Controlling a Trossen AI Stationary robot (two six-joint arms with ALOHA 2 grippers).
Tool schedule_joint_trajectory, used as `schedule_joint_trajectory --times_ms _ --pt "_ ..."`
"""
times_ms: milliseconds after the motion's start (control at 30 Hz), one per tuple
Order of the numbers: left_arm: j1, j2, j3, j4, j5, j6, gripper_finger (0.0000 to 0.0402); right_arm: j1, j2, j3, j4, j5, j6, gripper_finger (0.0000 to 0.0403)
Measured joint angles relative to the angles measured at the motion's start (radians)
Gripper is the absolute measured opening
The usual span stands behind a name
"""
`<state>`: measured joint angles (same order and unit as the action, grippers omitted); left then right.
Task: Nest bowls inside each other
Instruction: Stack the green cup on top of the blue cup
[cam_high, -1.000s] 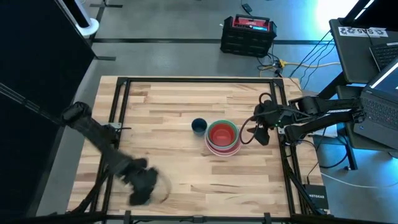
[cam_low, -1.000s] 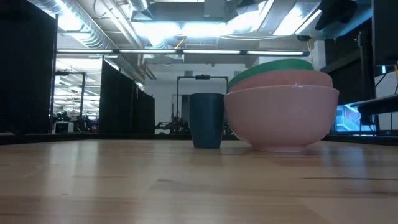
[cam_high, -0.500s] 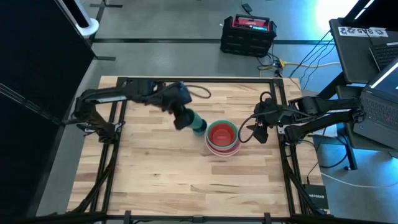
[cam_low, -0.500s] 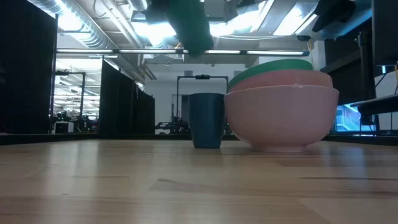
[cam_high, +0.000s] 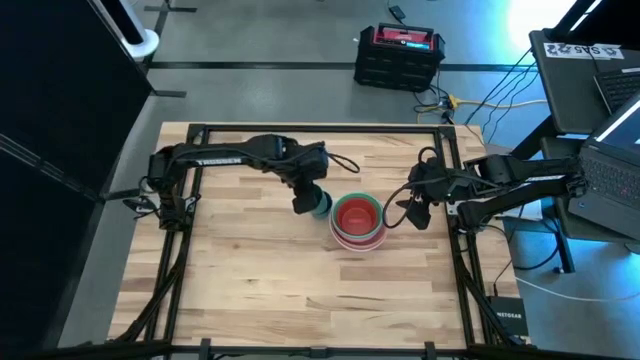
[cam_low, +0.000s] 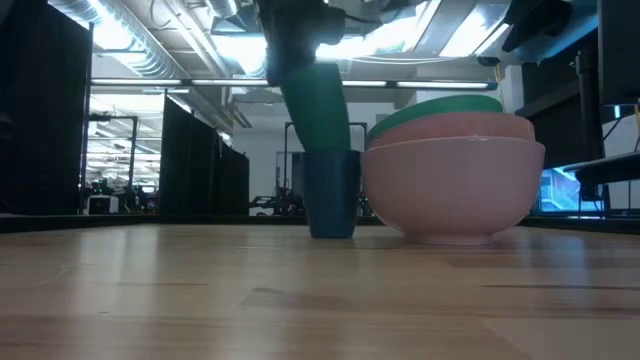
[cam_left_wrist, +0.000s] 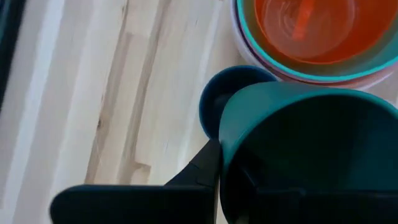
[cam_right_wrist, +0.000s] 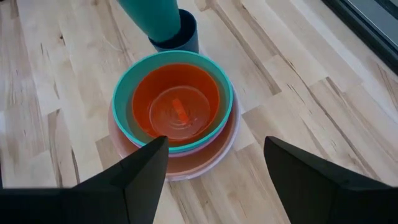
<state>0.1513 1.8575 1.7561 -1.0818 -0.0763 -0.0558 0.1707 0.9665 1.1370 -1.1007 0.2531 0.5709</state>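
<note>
Left tool (cam_high: 308, 200) clamping small green cup (cam_low: 315, 105), seemingly just above dark blue bowl (cam_low: 332, 193), right tool (cam_right_wrist: 214, 165) wide open, empty

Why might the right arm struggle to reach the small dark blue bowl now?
Probably blocked: the bowl stack lies between the right gripper and the dark blue bowl, with the left gripper's green cup over it.

Green cup (cam_low: 318, 108) tilted — over blue cup (cam_low: 333, 195)

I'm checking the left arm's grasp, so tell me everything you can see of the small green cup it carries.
The green cup is a small, plain, teal-green plastic tumbler, tapered and smooth. The shut left gripper holds it tilted, its lower end reaching into or just behind the blue cup, which stands on the table beside the bowl stack. Whether the two cups touch cannot be told.
</note>
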Motion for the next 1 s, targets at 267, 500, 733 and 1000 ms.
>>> schedule_joint_trajectory --times_ms 267,500,733,1000 --pt "0.020 0.089 0.000 0.003 0.013 0.046 0.0000 0.000 0.000 0.000 -0.002 0.001 0.005 0.0250" --pt "-0.001 0.123 0.000 -0.099 0.030 0.067 0.0000 0.000 0.000 0.000 -0.034 0.000 0.005 0.0250" --pt "-0.037 0.112 0.000 -0.113 0.050 0.059 0.0000 0.000 0.000 0.000 -0.037 0.001 0.002 0.0250" --pt "-0.066 0.108 0.000 -0.120 0.077 0.048 0.0000 0.000 0.000 0.000 -0.039 0.001 -0.003 0.0250"
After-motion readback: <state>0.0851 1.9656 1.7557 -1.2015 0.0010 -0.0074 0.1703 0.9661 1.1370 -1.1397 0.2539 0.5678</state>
